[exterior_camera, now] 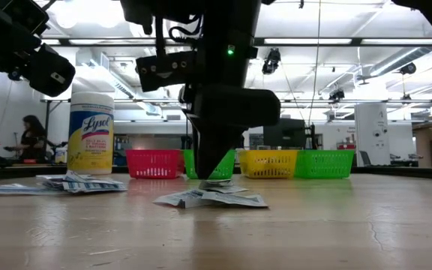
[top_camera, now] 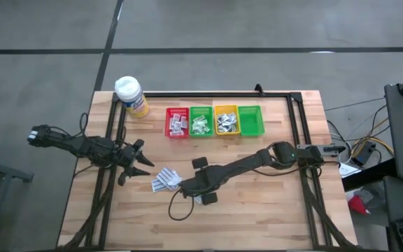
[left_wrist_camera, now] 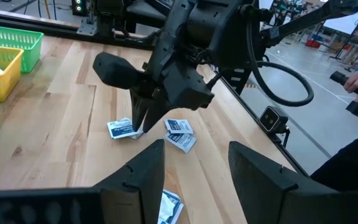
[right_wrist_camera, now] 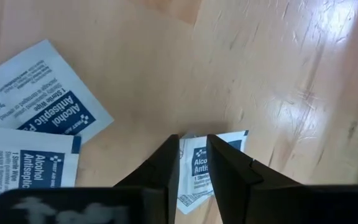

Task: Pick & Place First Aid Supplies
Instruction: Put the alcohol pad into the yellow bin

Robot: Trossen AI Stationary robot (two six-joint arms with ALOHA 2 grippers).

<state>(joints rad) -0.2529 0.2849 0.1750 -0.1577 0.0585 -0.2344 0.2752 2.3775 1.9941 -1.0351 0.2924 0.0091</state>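
My right gripper [right_wrist_camera: 192, 163]: down at the table top, near the front middle of the table, fingers [right_wrist_camera: 225, 167] close together with a narrow gap between them. Tips stand over the edge of one alcohol wipe sachet [right_wrist_camera: 213, 163]; whether they pinch it I cannot tell.

Sachets beside it [right_wrist_camera: 42, 87]: two more of the same kind, white with blue labels, flat on the wood, just beside the gripper, one overlapping the other.

Small pile of sachets [top_camera: 165, 180]: loose on the table between my two grippers, nearer the left one.

My left gripper [top_camera: 140, 157]: waits at the left side of the table, fingers [left_wrist_camera: 263, 177] part open, nothing between them, pointed toward the right arm.

Bins, back row, touching side by side: red bin [top_camera: 177, 122], green bin [top_camera: 201, 122] and yellow bin [top_camera: 226, 120] each hold sachets; second green bin [top_camera: 250, 120] at the right end.

Lysol tub [top_camera: 131, 96]: upright, white lid, back left corner, left of the red bin.

Person [exterior_camera: 30, 137]: far off in the room behind.
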